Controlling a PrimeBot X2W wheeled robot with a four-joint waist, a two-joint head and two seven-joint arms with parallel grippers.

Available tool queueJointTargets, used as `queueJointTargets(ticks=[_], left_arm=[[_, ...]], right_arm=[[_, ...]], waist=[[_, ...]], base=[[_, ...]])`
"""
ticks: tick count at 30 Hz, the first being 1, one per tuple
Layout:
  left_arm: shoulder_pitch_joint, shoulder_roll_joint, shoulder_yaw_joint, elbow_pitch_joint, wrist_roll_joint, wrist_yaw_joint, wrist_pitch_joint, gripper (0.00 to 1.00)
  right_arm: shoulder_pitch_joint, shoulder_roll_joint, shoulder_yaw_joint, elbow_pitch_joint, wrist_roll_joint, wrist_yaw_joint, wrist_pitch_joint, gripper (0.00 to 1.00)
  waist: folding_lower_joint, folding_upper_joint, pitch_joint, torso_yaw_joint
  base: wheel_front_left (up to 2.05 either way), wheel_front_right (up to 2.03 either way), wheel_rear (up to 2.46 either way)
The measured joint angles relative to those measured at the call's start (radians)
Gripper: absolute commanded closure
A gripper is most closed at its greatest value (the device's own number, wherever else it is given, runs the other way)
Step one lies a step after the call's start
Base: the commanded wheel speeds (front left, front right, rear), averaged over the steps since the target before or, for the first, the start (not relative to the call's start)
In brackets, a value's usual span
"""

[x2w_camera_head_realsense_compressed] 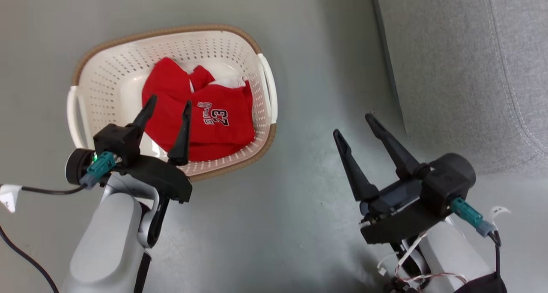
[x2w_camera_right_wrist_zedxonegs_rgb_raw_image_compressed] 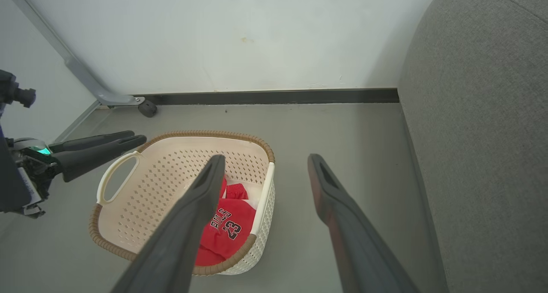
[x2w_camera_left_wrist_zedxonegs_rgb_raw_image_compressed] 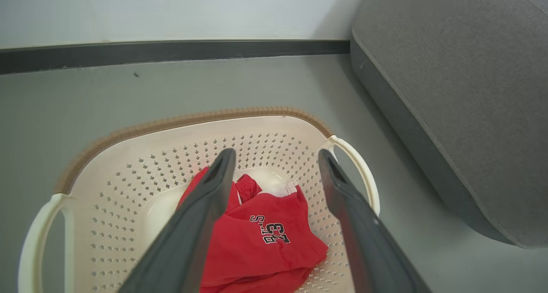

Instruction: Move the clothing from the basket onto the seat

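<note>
Red clothing [x2w_camera_head_realsense_compressed: 214, 121] with a dark 23 print lies crumpled in the cream perforated basket [x2w_camera_head_realsense_compressed: 107, 83], which stands on the grey floor. My left gripper [x2w_camera_head_realsense_compressed: 169, 103] hovers open over the basket's near side, its fingers spread above the clothing [x2w_camera_left_wrist_zedxonegs_rgb_raw_image_compressed: 261, 241] and holding nothing. Off to the right of the basket, my right gripper [x2w_camera_head_realsense_compressed: 354, 124] hangs open and empty over bare floor. The grey fabric seat [x2w_camera_head_realsense_compressed: 462, 61] fills the upper right, just beyond the right gripper. The right wrist view has the basket [x2w_camera_right_wrist_zedxonegs_rgb_raw_image_compressed: 141, 190], the clothing [x2w_camera_right_wrist_zedxonegs_rgb_raw_image_compressed: 227, 228] and the seat [x2w_camera_right_wrist_zedxonegs_rgb_raw_image_compressed: 483, 156].
A wall with a dark baseboard [x2w_camera_right_wrist_zedxonegs_rgb_raw_image_compressed: 274, 97] runs behind the basket. A metal frame leg with a small caster [x2w_camera_right_wrist_zedxonegs_rgb_raw_image_compressed: 147, 109] stands at the back left. Grey floor [x2w_camera_head_realsense_compressed: 317, 91] lies between basket and seat. A cable [x2w_camera_head_realsense_compressed: 43, 191] trails from the left wrist.
</note>
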Motion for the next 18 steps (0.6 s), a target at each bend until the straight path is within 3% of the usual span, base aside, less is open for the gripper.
queueJointTargets(ticks=[18], left_arm=[[-0.121, 0.03, 0.025, 0.083, -0.001, -0.007, 0.035, 0.0]], right_arm=[[-0.073, 0.003, -0.013, -0.053, 0.0, 0.0, 0.0, 0.0]], waist=[[-0.0001, -0.0001, 0.165, -0.063]], base=[[0.0, 0.0, 0.0]])
